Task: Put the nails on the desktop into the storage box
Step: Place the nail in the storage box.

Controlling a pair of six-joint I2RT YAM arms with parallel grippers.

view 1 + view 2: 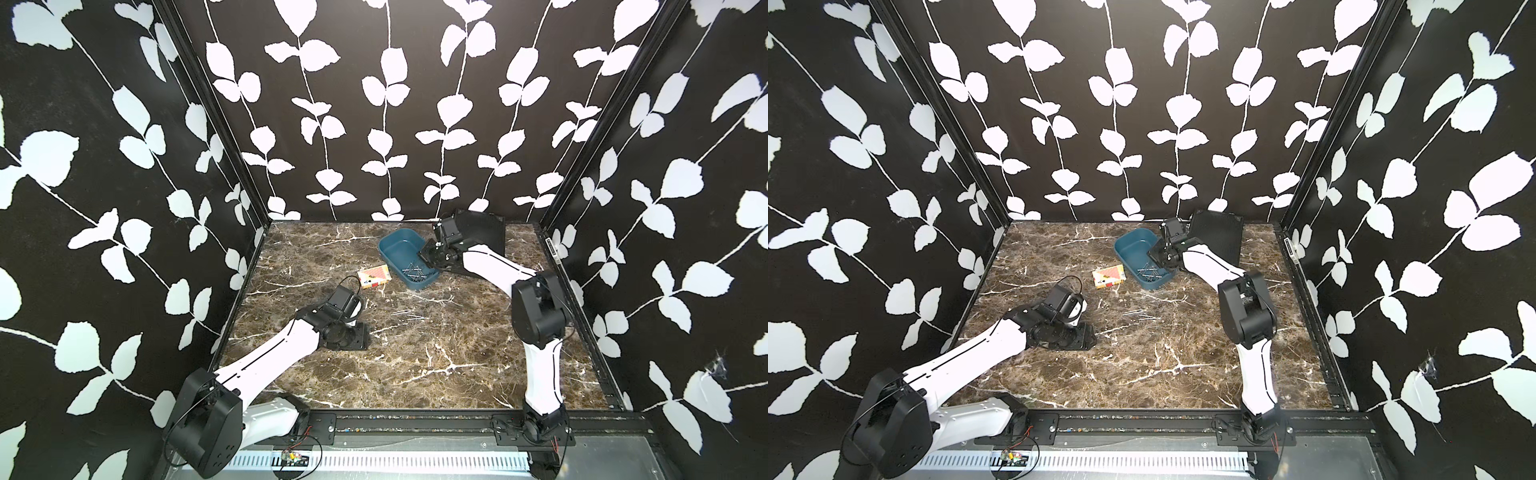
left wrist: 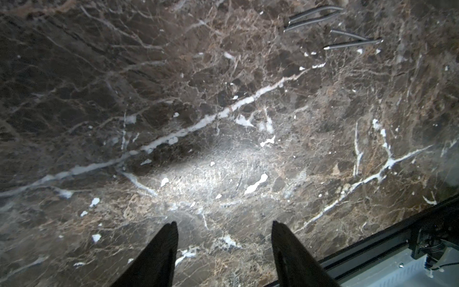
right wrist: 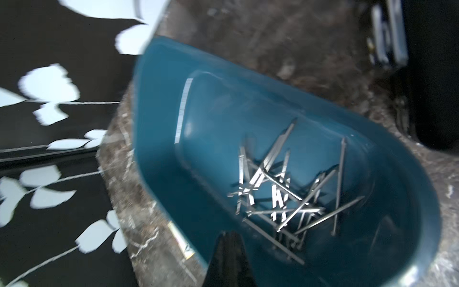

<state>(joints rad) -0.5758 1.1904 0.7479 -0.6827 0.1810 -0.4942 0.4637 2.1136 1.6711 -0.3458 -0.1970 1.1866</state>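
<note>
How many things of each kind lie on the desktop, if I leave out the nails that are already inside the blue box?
Loose nails: 4 (as far as the left wrist view shows)
Teal storage box: 1
Red-and-white card box: 1
Black ribbed case: 1
Total: 7

Brown marble desktop [image 2: 223,99], left pincer [image 2: 224,225] jaws apart above it, four nails [image 2: 332,27] lying well beyond

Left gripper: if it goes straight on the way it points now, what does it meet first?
Probably the bare desktop: the open left gripper points down at marble, with nothing ahead of it. The loose nails lie off to the side of that line, though depth is hard to judge.
</note>
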